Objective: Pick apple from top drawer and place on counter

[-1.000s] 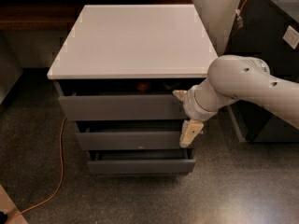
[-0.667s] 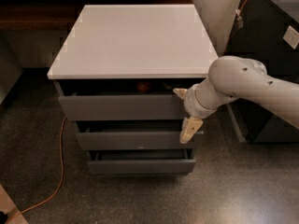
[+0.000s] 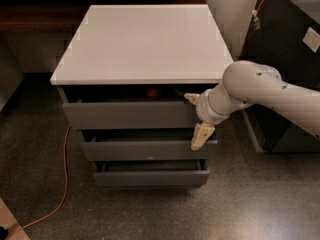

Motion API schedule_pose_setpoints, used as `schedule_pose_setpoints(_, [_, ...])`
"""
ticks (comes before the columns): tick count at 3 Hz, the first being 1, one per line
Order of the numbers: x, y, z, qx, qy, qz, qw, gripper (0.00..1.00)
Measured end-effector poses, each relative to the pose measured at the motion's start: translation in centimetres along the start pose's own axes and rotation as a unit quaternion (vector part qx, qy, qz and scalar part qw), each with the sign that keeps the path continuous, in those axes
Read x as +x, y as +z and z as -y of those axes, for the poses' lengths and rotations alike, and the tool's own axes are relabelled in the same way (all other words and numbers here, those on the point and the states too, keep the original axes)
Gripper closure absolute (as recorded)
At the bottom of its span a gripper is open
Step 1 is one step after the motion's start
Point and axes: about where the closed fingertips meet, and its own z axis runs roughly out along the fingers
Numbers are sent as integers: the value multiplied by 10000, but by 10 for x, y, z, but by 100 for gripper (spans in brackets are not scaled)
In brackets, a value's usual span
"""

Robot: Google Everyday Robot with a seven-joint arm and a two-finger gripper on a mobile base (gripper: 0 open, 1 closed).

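Below counter [image 3: 142, 39], end effector [image 3: 195, 119] has moved slightly.

- The apple [image 3: 153, 91] is small, round and red. Only its upper part shows, in the dark gap above the drawer front, right of the middle and well back under the white slab.
- The top drawer [image 3: 130, 115] is grey, flat-fronted and handleless. It is pulled out a little, so a narrow strip of dark interior shows.
- The tabletop [image 3: 145, 39] is glossy, white and square, and lies flat over the drawers.
- The gripper [image 3: 196, 117] sits at the right end of the top drawer's front. Its tan fingers [image 3: 202, 135] are spread apart, one by the drawer's upper edge and one hanging below it.
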Motion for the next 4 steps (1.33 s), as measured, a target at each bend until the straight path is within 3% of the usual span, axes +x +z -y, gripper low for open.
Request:
schedule_pose_setpoints(3, [-4,8,2,-47,-48,164,9998,0])
schedule_pose_setpoints(4, [-3,20,10,36,-190,118,9997,0])
